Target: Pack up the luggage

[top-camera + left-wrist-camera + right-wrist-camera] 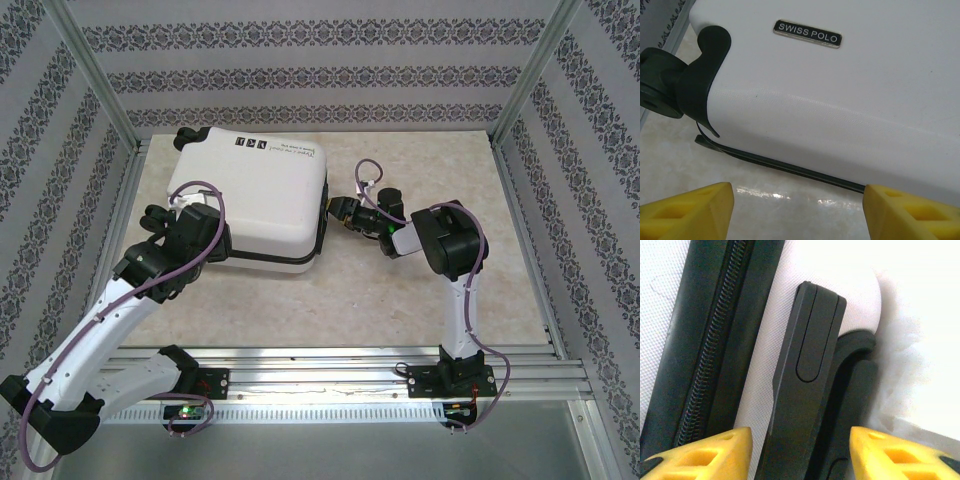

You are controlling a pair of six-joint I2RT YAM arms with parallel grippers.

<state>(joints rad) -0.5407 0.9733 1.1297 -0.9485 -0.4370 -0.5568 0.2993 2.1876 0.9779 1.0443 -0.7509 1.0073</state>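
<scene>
Currently, the left claw stands open and empty, just short of the closed luggage, probably to brace it. Beyond, the right claw, open, straddles the handle without gripping, apparently to shift the luggage on the bench.

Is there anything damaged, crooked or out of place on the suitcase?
Nothing is spilled or broken. One small oddity: by the caster wheel, the black seam strip of the white suitcase seems to curl away at its end.
</scene>
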